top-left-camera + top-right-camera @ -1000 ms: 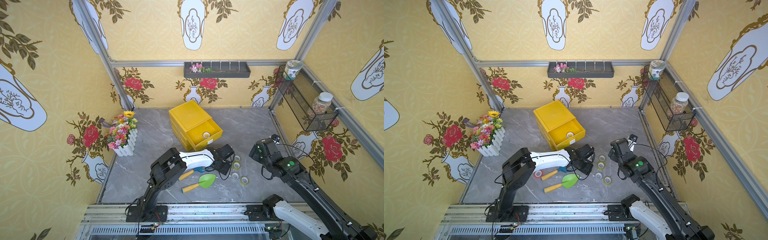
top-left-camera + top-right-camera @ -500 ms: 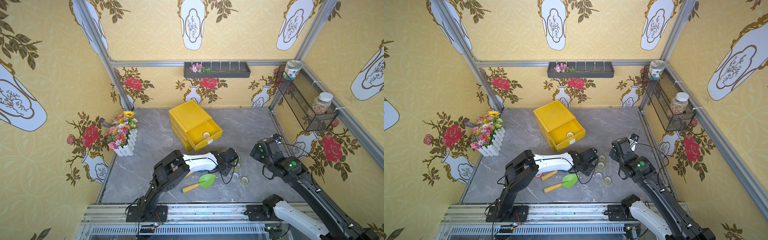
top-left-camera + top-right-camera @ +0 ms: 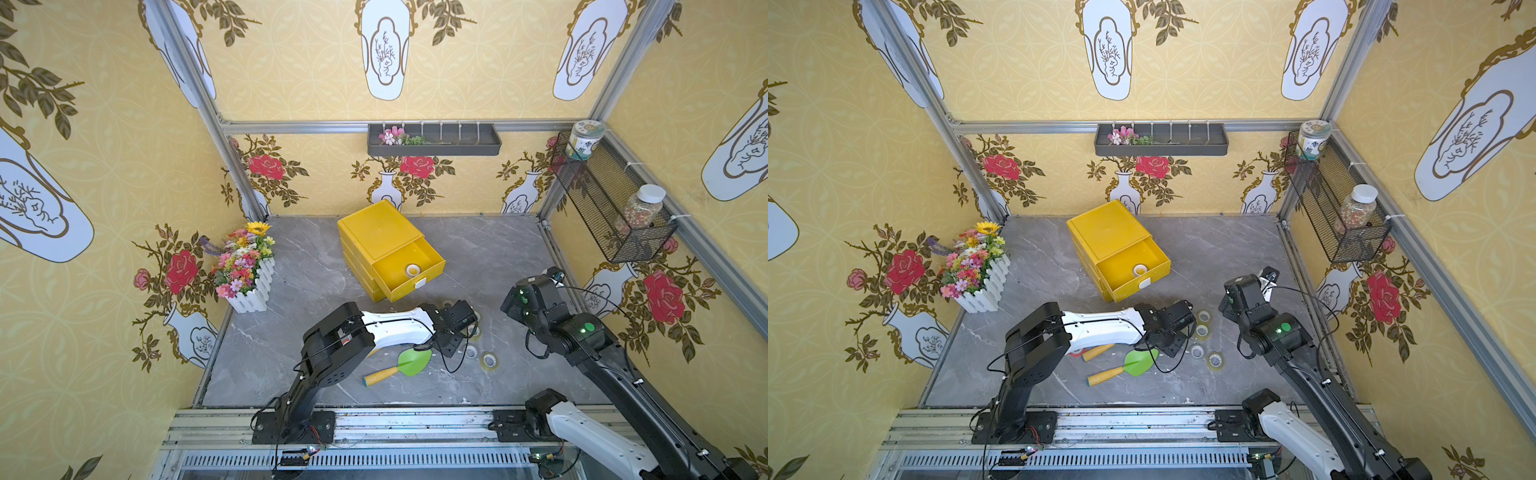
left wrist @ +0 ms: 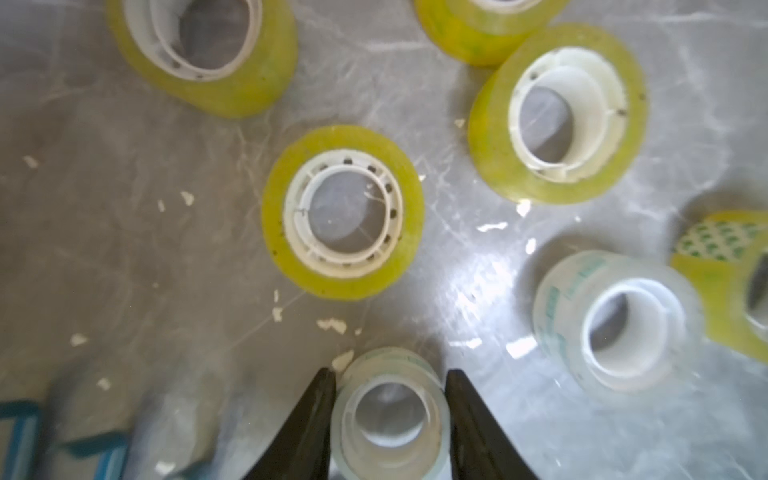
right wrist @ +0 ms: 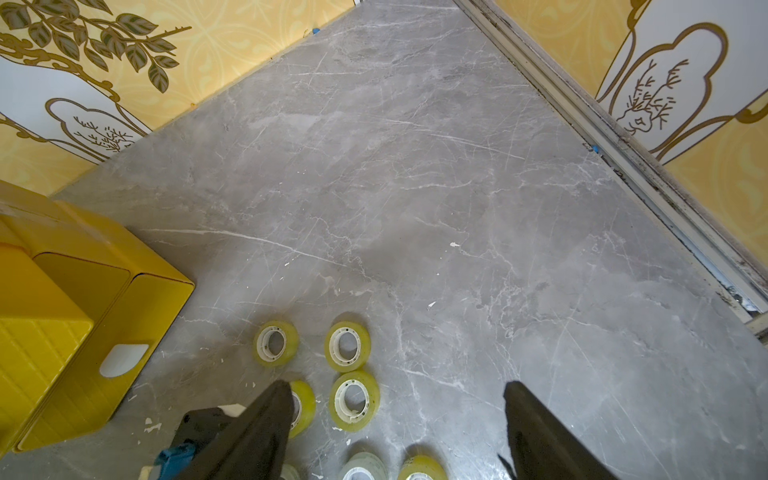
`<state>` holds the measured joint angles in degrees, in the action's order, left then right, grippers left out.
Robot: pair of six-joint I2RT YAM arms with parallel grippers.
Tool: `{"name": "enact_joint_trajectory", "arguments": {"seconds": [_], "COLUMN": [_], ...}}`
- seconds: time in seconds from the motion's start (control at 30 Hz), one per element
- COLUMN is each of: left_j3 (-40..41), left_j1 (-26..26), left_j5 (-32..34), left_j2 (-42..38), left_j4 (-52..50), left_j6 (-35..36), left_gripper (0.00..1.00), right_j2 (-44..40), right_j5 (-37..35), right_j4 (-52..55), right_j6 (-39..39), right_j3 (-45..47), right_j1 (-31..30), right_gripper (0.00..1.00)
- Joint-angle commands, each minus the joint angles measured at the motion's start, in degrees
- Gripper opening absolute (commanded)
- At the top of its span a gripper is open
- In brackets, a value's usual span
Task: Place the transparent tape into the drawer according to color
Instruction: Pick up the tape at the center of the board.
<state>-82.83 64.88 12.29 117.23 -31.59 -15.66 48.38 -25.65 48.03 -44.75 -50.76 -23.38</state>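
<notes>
Two fingers [image 4: 307,424] of my left gripper [image 4: 390,376] clamp a clear tape roll [image 4: 390,419] on the grey tabletop [image 4: 124,249]. Yellow-green rolls [image 4: 343,212] lie just beyond. My right gripper [image 5: 397,388] hangs with its jaws apart. One roll [image 3: 412,270] sits in the open yellow drawer [image 3: 432,253].

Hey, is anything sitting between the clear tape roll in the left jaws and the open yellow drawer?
Yes, something is. On the left gripper the jaws are shut on the clear roll; yellow-green rolls lie between it and the open drawer. The yellowish rolls lie flat nearby.
</notes>
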Motion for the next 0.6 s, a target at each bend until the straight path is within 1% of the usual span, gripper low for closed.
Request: {"name": "enact_joint_trajectory", "arguments": {"seconds": [0.0,0.2,0.37,0.57], "left_j3": [-1.3,-2.5,-3.7,-6.5], "left_j1": [-0.1,-1.0,-1.9,-5.0], "left_j5": [-0.4,-1.9,-1.7,-2.9], "left_j2": [-1.6,-6.8,-13.4,-21.7], "left_j4": [-2.2,-3.1,-4.6,-6.3], "left_j6": [0.2,0.0,0.0,-0.6], "left_gripper": [0.41,0.39,0.39,0.39], "right_j2": [-0.1,0.2,0.5,1.4], "right_j5": [-0.3,-0.3,-0.1,0.1], "right_j4": [-0.3,-0.2,-0.5,-1.0], "right_j6": [-0.2,-0.1,0.1,0.5], "right_j3": [-0.4,-0.7,-1.1,-1.6], "right_j1": [0.0,-0.1,0.1,0.1], "right_gripper": [0.83,0.83,0.83,0.83]}}
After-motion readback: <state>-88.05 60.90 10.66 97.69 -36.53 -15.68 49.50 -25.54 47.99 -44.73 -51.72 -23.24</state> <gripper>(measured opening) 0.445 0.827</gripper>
